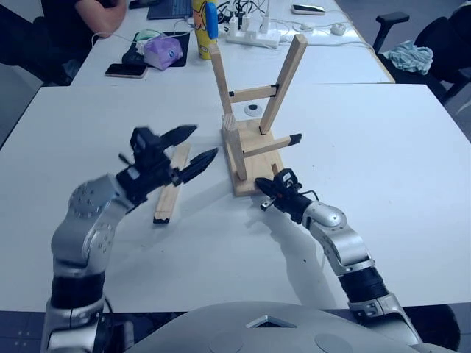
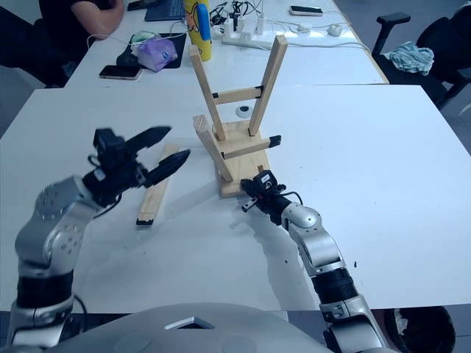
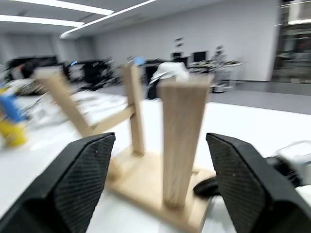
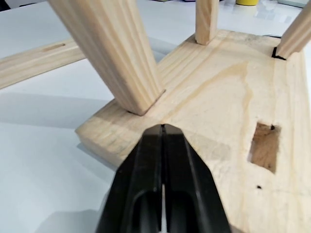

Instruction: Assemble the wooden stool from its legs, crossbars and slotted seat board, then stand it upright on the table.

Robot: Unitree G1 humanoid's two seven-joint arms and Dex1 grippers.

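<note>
The seat board (image 1: 257, 170) lies flat mid-table with its legs pointing up. Two tall legs (image 1: 283, 82) at its far end are joined by a crossbar (image 1: 252, 93). Another tall leg (image 1: 235, 151) stands at its near left corner, and a second crossbar (image 1: 268, 145) reaches right from it. One slot (image 4: 265, 145) in the board is empty. A loose leg (image 1: 171, 184) lies on the table to the left. My left gripper (image 1: 204, 141) hangs open above that loose leg, facing the near leg (image 3: 182, 145). My right gripper (image 1: 265, 193) is shut, its tip (image 4: 163, 127) at the board's near edge.
A small round white object (image 1: 253, 110) sits just behind the stool. The table behind holds a yellow bottle (image 1: 202, 29), a power strip (image 1: 254, 33), a phone (image 1: 125, 70) and a purple item (image 1: 162, 51). An office chair (image 1: 412, 48) stands at the far right.
</note>
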